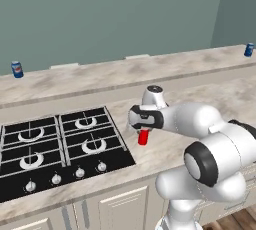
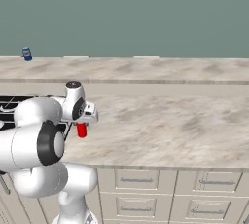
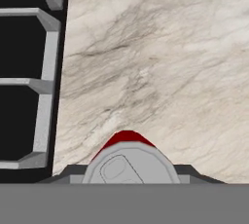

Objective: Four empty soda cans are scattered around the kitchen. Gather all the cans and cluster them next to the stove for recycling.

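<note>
Red soda can (image 1: 143,137) hangs pinched in the gripper (image 1: 144,133) jaws above the marble counter (image 1: 165,149), just right of the stove (image 1: 50,149). Released from this height, it could tip and roll toward the near edge.

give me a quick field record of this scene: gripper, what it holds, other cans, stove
gripper: two-finger gripper on the white arm, shut on the red soda can
held item: small red soda can with silvery top, upright, just right of the stove, above the marble counter
contact with counter: cannot tell
other cans: blue can with white band at back left; another blue can at back right
stove: flat black gas cooktop, four silver burners, no cans on it
</note>
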{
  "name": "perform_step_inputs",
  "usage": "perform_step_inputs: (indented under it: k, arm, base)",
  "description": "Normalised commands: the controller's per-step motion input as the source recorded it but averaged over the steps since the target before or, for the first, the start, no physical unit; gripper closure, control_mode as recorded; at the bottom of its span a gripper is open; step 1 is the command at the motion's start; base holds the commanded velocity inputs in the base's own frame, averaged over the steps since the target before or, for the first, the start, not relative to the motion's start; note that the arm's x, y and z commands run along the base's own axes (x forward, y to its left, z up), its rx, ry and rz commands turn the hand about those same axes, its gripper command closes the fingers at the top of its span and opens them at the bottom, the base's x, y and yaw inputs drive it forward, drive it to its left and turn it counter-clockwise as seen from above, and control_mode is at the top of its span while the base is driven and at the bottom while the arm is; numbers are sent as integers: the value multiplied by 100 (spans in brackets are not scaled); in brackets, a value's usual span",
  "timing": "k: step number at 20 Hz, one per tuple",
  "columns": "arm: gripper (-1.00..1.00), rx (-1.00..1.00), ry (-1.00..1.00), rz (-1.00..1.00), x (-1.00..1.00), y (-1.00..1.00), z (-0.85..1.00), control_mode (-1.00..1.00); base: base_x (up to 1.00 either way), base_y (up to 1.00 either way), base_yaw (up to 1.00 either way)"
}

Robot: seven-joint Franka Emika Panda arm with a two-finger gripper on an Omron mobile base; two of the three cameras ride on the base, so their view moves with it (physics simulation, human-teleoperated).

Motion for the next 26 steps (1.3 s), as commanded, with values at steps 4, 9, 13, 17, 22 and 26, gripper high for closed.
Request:
perform_step_inputs:
  k: [4, 9, 13, 17, 22, 26]
  arm:
    - [-100, -3, 2, 0, -7, 3, -13, -100]
    - [-100, 0, 1, 0, -3, 0, -7, -100]
    - [-100, 0, 0, 0, -3, 0, -1, -100]
    - [-100, 0, -5, 0, -4, 0, 22, -100]
    - [-100, -2, -8, 0, -6, 0, 40, -100]
    - [-100, 0, 0, -2, -21, 0, 30, -100]
  base:
    - [0, 0, 0]
    - [0, 0, 0]
    - [0, 0, 0]
    - [0, 0, 0]
    - [0, 0, 0]
    - [0, 0, 0]
